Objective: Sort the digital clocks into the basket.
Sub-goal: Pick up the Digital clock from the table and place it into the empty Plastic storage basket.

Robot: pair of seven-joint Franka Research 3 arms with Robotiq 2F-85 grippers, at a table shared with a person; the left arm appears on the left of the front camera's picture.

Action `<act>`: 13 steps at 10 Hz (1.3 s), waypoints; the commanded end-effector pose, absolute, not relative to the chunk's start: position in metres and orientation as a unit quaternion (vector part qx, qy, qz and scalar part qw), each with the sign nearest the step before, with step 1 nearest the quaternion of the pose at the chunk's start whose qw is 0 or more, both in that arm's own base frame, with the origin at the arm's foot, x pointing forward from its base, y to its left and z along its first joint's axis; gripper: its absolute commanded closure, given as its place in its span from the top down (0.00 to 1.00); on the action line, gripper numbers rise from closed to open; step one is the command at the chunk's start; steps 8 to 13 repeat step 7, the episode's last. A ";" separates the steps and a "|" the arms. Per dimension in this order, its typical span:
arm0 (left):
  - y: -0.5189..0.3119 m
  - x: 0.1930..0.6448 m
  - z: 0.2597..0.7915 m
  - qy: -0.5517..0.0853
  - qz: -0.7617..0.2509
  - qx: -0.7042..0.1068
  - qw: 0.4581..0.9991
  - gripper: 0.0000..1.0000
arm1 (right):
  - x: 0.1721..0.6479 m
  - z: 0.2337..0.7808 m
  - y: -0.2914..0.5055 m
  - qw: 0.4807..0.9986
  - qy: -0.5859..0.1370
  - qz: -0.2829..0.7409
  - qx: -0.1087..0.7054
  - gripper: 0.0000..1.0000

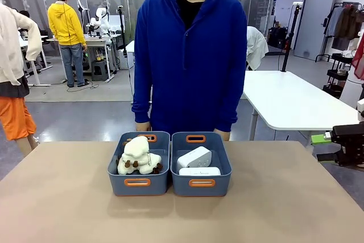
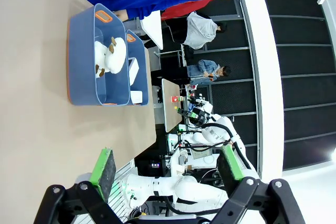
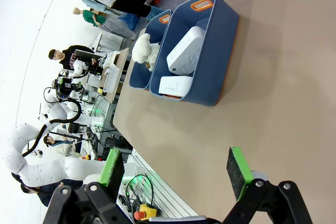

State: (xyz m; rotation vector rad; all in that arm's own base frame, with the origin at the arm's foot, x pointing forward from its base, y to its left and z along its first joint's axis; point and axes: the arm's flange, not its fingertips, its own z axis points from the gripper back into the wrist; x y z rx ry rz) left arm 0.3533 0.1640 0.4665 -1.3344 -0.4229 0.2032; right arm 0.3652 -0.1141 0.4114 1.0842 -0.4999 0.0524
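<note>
Tan tabletop (image 1: pixel 62 203); grey floor (image 1: pixel 85 112) beyond

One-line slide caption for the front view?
Two white digital clocks lie in the right basket, plush toys in its twin, before a standing person.

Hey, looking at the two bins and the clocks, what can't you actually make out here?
- Front view: lower clock partly hidden by the right basket's near wall.
- Front view: person's hands, behind the baskets' far rims.
- Right wrist view: clock button markings, too small.
- Left wrist view: plush toys, number unclear, overlapping.
</note>
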 end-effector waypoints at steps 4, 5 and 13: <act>0.162 0.350 0.470 -0.191 0.100 -0.615 0.759 1.00 | 0.365 0.412 -0.115 0.829 -0.232 0.029 0.509 1.00; 0.162 0.350 0.470 -0.191 0.100 -0.615 0.759 1.00 | 0.365 0.412 -0.115 0.829 -0.232 0.029 0.509 1.00; 0.162 0.350 0.470 -0.191 0.100 -0.615 0.759 1.00 | 0.365 0.412 -0.115 0.829 -0.232 0.029 0.509 1.00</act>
